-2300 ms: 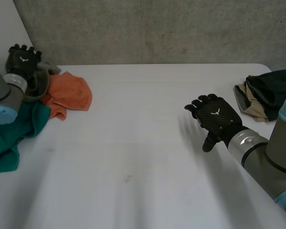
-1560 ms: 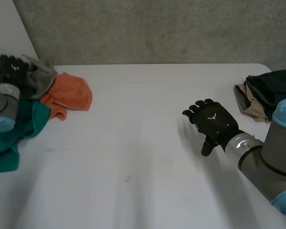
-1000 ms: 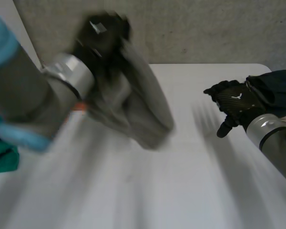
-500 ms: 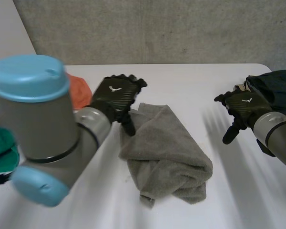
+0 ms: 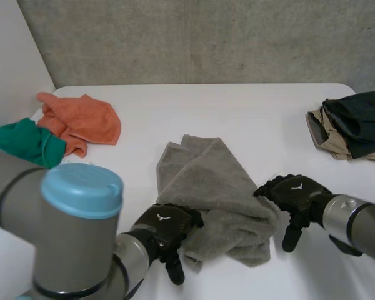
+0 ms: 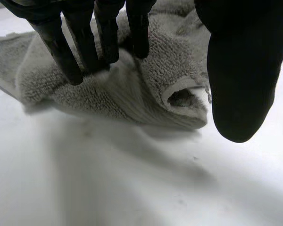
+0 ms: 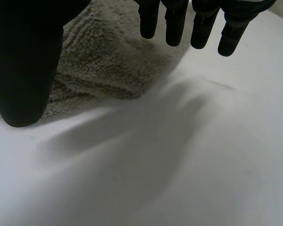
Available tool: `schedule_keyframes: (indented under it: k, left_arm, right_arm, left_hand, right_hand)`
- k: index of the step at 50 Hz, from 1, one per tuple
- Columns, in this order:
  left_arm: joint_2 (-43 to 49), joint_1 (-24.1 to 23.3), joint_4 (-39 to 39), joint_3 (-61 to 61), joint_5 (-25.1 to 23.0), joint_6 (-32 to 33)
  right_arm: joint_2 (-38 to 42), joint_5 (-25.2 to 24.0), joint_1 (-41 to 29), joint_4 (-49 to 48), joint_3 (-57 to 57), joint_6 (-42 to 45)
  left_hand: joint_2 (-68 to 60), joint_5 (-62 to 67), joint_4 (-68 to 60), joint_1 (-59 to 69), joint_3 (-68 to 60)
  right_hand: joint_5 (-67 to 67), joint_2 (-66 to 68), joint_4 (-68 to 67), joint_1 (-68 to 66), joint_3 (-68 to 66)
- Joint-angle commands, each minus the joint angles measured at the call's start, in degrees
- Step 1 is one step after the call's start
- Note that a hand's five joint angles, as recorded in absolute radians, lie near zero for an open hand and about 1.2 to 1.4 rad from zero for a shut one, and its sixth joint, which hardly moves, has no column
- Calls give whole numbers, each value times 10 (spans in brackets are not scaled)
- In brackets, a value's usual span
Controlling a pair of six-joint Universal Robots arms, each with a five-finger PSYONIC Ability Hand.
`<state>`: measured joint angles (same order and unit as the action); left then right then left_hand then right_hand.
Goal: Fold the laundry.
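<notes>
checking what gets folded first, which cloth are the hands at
The grey towel in the middle: the left hand is at its near left corner and the right hand at its right edge. The orange cloth and green cloth lie apart, untouched.

a white table (image 5: pixel 237 119) stands before a grey concrete wall (image 5: pixel 206 37).

A crumpled grey towel (image 5: pixel 215 190) lies on the white bench (image 5: pixel 175 119) between the two robot hands. The left robot hand (image 5: pixel 165 228) rests on its near corner, thumb off the cloth. The right robot hand (image 5: pixel 297 195) sits at the towel's opposite edge, fingers spread. Well beyond the left robot hand lie an orange cloth (image 5: pixel 81 119) and a green cloth (image 5: pixel 25 140); beyond the right robot hand lies a dark pile of clothes (image 5: pixel 353 125).
</notes>
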<state>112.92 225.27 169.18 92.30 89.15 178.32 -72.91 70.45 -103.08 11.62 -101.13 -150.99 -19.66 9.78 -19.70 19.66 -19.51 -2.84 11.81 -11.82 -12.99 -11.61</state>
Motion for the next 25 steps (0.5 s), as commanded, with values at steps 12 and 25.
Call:
schedule_keyframes:
  k: [12,25]
  left_arm:
    - [107,-42,92,-110,124,10]
    - [-102,24,108,-71,139,42]
  right_arm:
    - [32,16,-63,-150,-32,-87]
    - [-75,56,-33,-136,90,-38]
  left_hand:
    - [-554,553,-554,554,-556]
    - [-603,602,-603,603,-605]
  right_hand:
    - [-533,543,-543,-531,-545]
    - [-672,682,-682,-670,-684]
